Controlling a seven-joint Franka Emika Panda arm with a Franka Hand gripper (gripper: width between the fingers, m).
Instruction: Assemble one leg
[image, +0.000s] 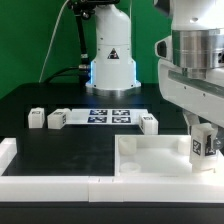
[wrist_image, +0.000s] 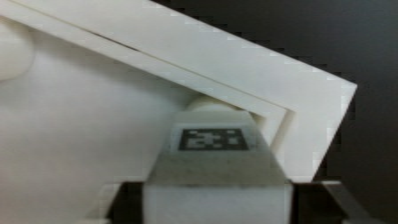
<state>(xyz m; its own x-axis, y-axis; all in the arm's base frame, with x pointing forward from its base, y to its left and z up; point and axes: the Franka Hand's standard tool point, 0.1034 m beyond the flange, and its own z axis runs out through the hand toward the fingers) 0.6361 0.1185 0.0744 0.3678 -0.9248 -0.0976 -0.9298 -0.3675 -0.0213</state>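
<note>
Wrist view showed the leg (wrist_image: 214, 165), a white block bearing a black-and-white square marker. The pincer (wrist_image: 217, 205) gripped it.

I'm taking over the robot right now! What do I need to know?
Gripper: shut on one leg, marker face out.
Where: the leg is held at the corner of the tray on the exterior view's right. The wrist view shows it right against that corner.
Loose legs: two on the exterior view's left and one beside the marker board.
Done: the leg is picked up and brought to the tray.
Left: seat it in the corner socket and let go. I cannot tell whether it has gone in at all.
</note>
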